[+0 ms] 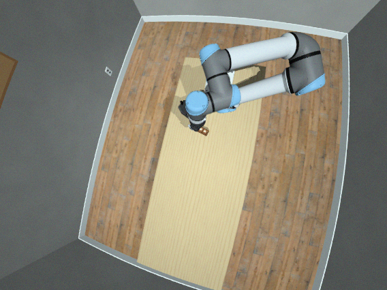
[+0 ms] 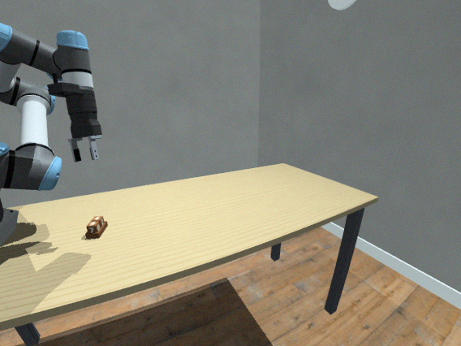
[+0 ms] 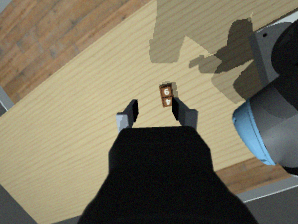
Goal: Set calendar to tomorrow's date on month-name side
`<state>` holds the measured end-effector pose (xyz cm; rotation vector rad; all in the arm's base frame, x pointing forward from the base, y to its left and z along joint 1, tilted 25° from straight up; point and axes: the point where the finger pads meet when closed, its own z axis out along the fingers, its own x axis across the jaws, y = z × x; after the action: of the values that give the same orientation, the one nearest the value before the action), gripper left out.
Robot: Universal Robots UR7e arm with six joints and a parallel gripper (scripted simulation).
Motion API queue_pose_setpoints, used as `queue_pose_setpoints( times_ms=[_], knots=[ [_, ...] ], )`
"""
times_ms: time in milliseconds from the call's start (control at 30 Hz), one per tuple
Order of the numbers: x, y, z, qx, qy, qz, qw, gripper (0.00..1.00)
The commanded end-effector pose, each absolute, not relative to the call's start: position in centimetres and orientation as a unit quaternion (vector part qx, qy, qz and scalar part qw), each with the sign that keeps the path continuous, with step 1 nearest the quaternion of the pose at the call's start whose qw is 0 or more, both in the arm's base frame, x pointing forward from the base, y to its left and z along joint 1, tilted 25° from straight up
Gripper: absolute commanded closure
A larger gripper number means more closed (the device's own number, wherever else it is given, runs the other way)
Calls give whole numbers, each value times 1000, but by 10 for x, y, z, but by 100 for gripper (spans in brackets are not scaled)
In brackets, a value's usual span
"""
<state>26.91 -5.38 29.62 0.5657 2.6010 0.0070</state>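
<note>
A small brown calendar tray [image 2: 96,227] with two wooden digit cubes side by side stands flat on the light wooden table, near its left end. It also shows in the overhead view [image 1: 204,131] and in the wrist view [image 3: 166,95], where the cubes' top faces show a 6 and a 4. My gripper [image 2: 84,153] is open and empty. It hangs high above the table, roughly over the tray. In the wrist view the open fingers frame the tray far below.
The arm's base and lower links [image 2: 28,166] stand at the table's left end and cast shadows there. The table's long edges drop to a wooden floor.
</note>
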Motion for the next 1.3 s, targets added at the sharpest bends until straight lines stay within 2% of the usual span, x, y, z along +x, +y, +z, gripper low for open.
queue_pose_setpoints(
  times_ms=[0, 600, 900, 1267],
  knots=[
    [269, -54, 297, 206, 949, 2, 238, 0],
    [270, -54, 294, 204, 950, 3, 237, 0],
    [285, -48, 207, 123, 968, 27, 217, 0],
    [286, -47, 200, 117, 969, 29, 215, 0]
  ],
)
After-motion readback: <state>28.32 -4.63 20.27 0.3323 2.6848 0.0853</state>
